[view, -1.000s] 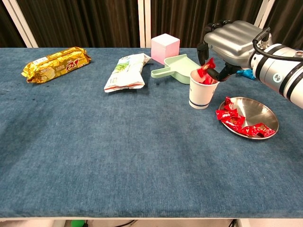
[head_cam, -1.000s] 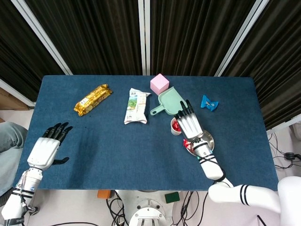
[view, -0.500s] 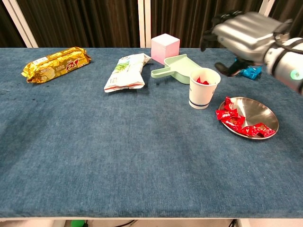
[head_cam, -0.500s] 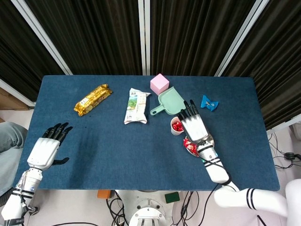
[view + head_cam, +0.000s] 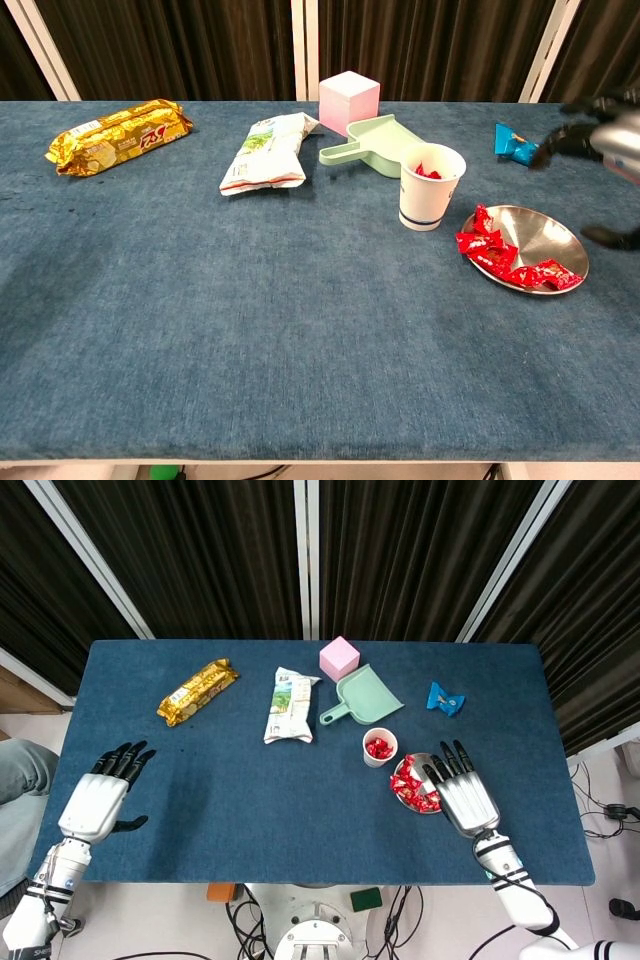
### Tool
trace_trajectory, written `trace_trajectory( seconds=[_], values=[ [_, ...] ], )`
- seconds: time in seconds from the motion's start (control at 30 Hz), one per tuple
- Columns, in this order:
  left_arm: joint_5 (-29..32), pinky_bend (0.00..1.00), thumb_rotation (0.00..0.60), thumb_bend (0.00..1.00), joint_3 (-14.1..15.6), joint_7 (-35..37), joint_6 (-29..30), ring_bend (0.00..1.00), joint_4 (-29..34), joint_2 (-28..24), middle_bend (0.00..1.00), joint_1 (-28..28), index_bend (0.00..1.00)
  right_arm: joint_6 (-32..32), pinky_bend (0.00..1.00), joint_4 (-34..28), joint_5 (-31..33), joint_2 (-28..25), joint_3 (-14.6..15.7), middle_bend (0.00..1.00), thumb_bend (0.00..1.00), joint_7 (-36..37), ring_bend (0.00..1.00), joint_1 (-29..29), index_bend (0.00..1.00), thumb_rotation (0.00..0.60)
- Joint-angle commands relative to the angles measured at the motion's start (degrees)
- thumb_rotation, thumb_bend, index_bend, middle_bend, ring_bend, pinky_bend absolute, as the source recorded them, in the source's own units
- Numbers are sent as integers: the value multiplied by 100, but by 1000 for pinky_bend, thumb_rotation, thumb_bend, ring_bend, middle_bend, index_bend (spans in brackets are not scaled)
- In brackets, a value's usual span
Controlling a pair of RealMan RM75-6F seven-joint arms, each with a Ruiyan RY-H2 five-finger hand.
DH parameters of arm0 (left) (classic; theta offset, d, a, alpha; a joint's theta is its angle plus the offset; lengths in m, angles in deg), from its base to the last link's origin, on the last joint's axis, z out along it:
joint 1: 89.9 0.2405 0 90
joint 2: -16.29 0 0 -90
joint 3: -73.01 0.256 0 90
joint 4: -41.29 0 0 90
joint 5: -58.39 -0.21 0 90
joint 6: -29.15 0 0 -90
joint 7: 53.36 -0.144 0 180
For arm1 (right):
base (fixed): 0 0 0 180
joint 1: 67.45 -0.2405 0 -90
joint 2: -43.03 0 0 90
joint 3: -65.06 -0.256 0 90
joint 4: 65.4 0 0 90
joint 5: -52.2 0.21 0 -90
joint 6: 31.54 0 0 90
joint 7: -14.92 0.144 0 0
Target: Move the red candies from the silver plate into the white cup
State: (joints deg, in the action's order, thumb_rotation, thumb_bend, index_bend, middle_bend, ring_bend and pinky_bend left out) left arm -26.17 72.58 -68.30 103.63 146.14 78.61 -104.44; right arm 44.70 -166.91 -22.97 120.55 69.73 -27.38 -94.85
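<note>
Red candies [image 5: 500,255], silver plate [image 5: 548,238], white cup [image 5: 430,190], blue tablecloth [image 5: 250,330].

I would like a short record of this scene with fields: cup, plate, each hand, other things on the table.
cup: white cup upright, red candies inside
plate: silver plate right of the cup, several red candies left on it
right hand: right hand open, over the plate's right side, holding nothing
left hand: left hand open, at the table's left edge
other things: gold snack pack, white snack bag, pink cube, green dustpan, blue wrapper
</note>
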Motion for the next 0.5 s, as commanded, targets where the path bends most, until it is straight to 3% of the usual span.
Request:
trace_trajectory(
  seconds=[0.03, 0.5],
  values=[
    [-13, 144, 600, 33, 5, -1, 4, 5, 1, 0, 30, 2, 105, -156, 0, 149, 60, 64, 82, 94, 291, 94, 0, 101, 237, 600],
    [-30, 145, 600, 33, 7, 51, 7, 5, -15, -21, 30, 8, 105, -511, 0, 887, 10, 694, 26, 34, 311, 146, 0, 269, 325, 600]
  ],
)
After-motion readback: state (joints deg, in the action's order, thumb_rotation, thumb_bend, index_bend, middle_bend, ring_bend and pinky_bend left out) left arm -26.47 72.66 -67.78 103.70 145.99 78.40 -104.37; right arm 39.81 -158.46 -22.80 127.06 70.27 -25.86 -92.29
